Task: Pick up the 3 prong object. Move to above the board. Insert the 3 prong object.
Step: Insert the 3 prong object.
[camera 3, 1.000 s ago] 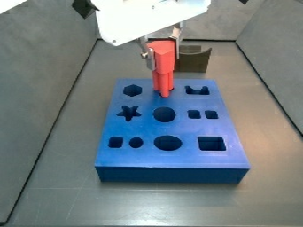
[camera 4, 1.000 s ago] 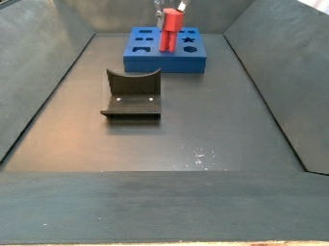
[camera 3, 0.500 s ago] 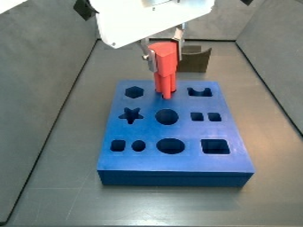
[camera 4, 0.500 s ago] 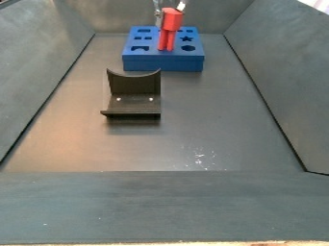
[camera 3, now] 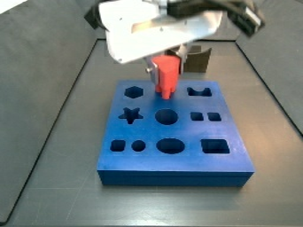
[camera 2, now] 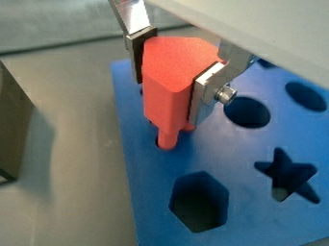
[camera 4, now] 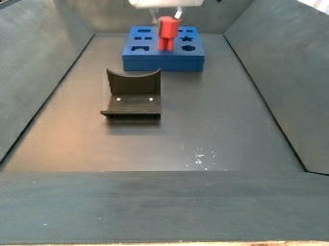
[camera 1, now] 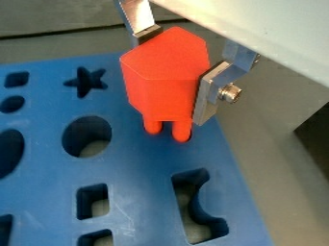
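Observation:
The 3 prong object (camera 1: 161, 77) is a red-orange peg, held upright between the silver fingers of my gripper (camera 1: 176, 62). In a wrist view its prongs (camera 2: 164, 142) reach down to the top of the board (camera 2: 244, 163) near one edge. I cannot tell how deep they sit. Both side views show the peg (camera 3: 167, 75) (camera 4: 167, 32) standing over the blue board (camera 3: 178, 160) (camera 4: 193, 62), under the white gripper body (camera 3: 154, 35). The gripper is shut on the peg.
The dark fixture (camera 4: 131, 94) stands on the grey floor in front of the board, and also shows behind the board (camera 3: 197, 58) in a side view. Star, hexagon, round and square holes (camera 3: 130, 113) surround the peg. Sloping grey walls (camera 4: 38, 86) enclose the floor.
The gripper has come down a little with the peg, so the peg's top sits lower over the board. The gripper body looks blurred now.

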